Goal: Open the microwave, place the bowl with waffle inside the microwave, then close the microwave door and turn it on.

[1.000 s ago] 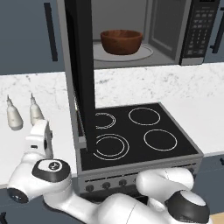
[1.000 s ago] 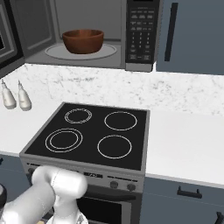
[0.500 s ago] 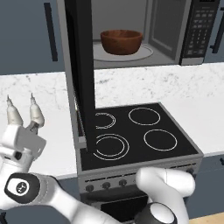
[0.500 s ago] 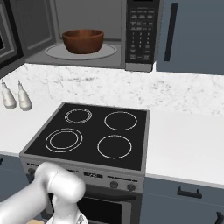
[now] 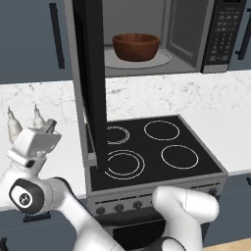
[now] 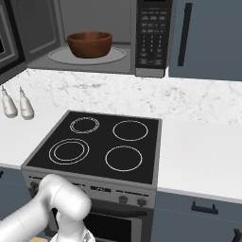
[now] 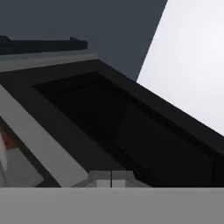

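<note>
The microwave [image 5: 215, 54] stands open, its keypad at the right. Its door [image 5: 94, 83] swings out toward me, seen edge-on over the stove's left side. The brown wooden bowl [image 5: 136, 46] sits on the turntable inside, and also appears in the right base view [image 6: 90, 43]. Its rim hides the waffle. My gripper [image 5: 48, 128] hangs left of the door's outer face, low over the counter, beside the bottles. In the hand view the door's black glass [image 7: 109, 131] looms close, and my gripper [image 7: 111, 178] has its tips together with nothing held.
Two small white bottles [image 6: 8, 104] [image 6: 26, 108] stand on the marble counter [image 6: 198, 156] left of the black stove [image 6: 104, 146]. Dark blue-grey cabinets [image 6: 208, 38] flank the microwave. My own arm bulks in front of the oven knobs.
The arm has swung at the lower left; the hand dipped left, then rose slightly toward the door's outer face. Bowl and door have not moved.
</note>
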You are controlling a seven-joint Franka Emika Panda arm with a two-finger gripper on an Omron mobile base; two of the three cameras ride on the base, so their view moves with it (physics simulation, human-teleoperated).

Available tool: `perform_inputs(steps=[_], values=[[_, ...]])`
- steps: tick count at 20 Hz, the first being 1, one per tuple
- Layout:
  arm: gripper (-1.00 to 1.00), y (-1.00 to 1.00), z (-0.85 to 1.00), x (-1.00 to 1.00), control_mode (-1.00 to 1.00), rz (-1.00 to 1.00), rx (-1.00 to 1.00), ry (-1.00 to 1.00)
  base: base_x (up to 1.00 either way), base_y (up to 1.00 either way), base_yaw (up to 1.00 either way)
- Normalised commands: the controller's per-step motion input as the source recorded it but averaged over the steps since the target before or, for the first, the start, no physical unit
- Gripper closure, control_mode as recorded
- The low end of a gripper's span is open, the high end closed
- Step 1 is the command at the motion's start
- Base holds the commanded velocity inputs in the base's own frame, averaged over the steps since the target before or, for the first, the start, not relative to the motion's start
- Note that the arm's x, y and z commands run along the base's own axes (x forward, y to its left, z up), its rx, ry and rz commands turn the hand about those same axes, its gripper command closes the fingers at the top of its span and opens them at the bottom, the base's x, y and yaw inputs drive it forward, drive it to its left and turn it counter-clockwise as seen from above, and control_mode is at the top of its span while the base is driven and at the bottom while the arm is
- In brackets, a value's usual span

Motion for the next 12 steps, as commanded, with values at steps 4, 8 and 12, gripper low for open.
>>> perform_inputs(steps=[4,8,12], values=[[1.0,-1.0,0.92,0.0,-1.0,0.0,0.22,-0.12,0.0,0.0,0.0],[1.0,-1.0,0.98,0.0,-1.0,0.02,0.24,-0.02,0.0,0.0,0.0],[1.0,-1.0,0.98,0.0,-1.0,0.09,0.23,0.03,0.0,0.0,0.0]])
